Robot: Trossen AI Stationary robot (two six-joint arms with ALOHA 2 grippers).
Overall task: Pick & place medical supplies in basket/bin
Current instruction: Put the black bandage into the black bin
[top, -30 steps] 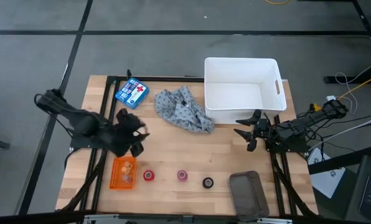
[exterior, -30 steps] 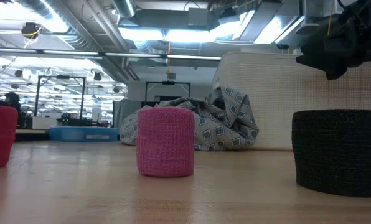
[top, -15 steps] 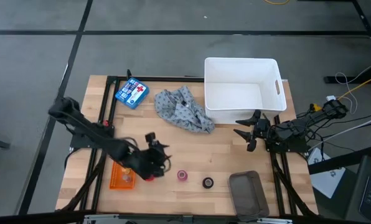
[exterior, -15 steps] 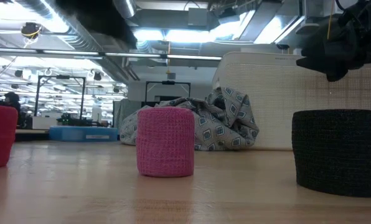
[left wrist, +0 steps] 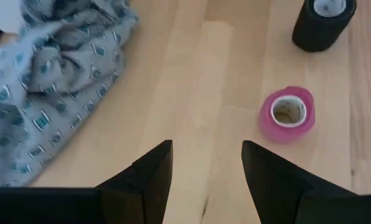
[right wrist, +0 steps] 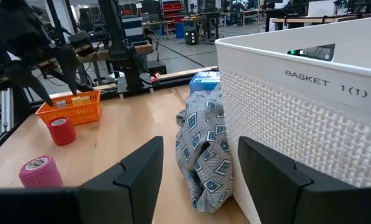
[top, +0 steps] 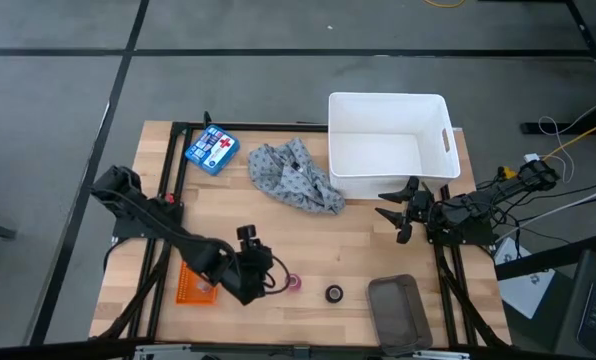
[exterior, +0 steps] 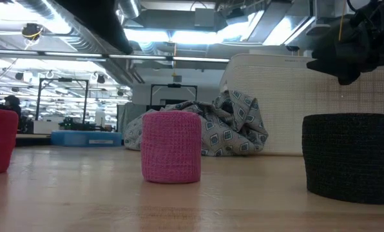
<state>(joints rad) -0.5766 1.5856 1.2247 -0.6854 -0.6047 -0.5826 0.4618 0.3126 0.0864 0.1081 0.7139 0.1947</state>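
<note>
The red roll, the pink roll and the black roll stand on end in a row near the table's near edge. The grey patterned cloth lies crumpled against the white tub. The orange tray sits at the near left, partly under my left arm. My left gripper is open and empty above the table, over the red roll and just left of the pink roll. My right gripper is open and empty, near the tub's near right corner. I cannot make out the tiny yellowish piece.
A blue box with a red cross lies at the far left. A dark grey tray sits at the near right edge. Bare wood lies between the cloth and the row of rolls.
My left gripper has swung from just beyond the orange tray toward the table's near edge and right, ending over the red roll beside the pink roll. The rolls, cloth and tub have not moved.
</note>
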